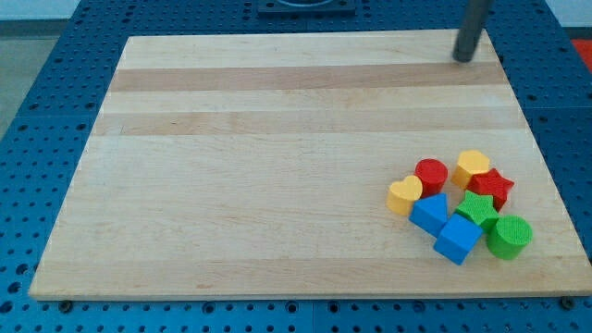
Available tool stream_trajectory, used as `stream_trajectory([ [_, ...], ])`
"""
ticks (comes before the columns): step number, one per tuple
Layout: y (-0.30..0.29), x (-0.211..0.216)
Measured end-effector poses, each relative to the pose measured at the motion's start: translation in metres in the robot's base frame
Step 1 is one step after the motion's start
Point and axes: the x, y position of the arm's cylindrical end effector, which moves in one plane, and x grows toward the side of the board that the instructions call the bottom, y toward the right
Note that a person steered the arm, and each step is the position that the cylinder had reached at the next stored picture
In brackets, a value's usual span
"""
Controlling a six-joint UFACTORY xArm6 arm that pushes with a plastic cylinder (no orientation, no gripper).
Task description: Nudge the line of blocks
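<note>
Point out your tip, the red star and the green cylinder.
my tip [462,58]: camera view, rod's lower end.
red star [493,186]: camera view, top face.
green cylinder [509,230]: camera view, round top.

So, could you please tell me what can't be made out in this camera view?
- Rod above my tip: cut off by the view's top edge.
- Green star: partly hidden by the red star and the green cylinder.
- Blue blocks: exact shapes unclear, too small.
- Dark object at the view's top: cut off.
</note>
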Motion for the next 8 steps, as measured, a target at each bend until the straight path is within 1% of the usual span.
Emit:
stream_trajectory([
  [1,0.026,0.036],
  [2,-0.024,0.076],
  [4,-0.213,0.15],
  [5,-0.247,0.195],
  [6,-0.231,0.211],
  [8,-0.172,0.225],
])
